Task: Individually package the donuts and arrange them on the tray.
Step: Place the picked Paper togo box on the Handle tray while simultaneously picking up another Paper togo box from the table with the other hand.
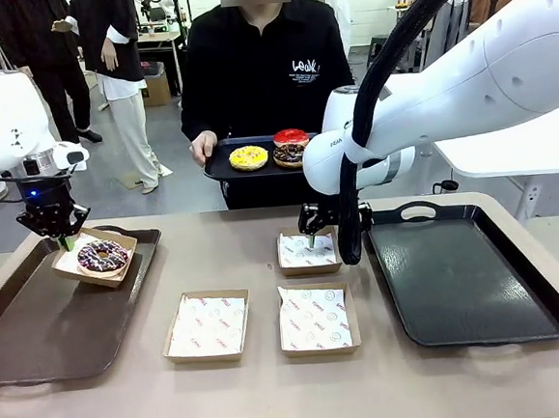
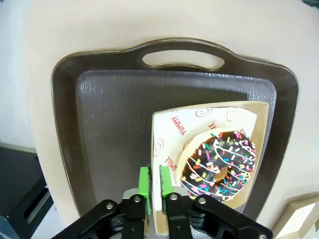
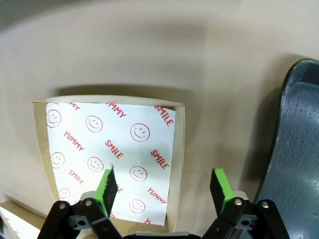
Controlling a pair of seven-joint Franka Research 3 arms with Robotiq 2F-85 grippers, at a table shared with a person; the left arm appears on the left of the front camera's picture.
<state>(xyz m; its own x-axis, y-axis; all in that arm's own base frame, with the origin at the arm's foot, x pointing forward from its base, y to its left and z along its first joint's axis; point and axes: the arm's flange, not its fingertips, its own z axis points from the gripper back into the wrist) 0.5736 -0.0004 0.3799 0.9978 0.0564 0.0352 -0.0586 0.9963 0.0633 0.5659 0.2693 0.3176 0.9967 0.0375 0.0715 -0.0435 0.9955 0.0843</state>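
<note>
Left gripper (image 1: 66,242): I have it low over the left edge of the sprinkled donut's box (image 1: 94,256) on the left tray (image 1: 46,324). In the left wrist view its green pads (image 2: 144,181) stand one on each side of the box wall.
Left jaws: close together around that wall. I cannot tell whether they are pinching the card or only bracketing it.
Sprinkled donut (image 2: 219,164): it lies flat on the printed liner inside its box. I judge this one packaged, but its box is still tilted and not yet set down flat.
Right gripper (image 3: 164,186): it points down at the far empty box (image 1: 307,251), just beside the right tray (image 1: 469,281).
Right jaws: spread wide, one pad (image 3: 107,186) over the liner and the other outside the wall. That stance suits taking the box by its edge.
Other donuts: the yellow donut (image 1: 248,157), the red donut (image 1: 290,136) and the dark chocolate donut (image 1: 289,154) sit on the person's tray (image 1: 220,165), held across the table. The red one seems to lie behind the dark one.
Near boxes: two lined boxes (image 1: 207,325) (image 1: 314,318) lie open, probably ready for the remaining donuts.
</note>
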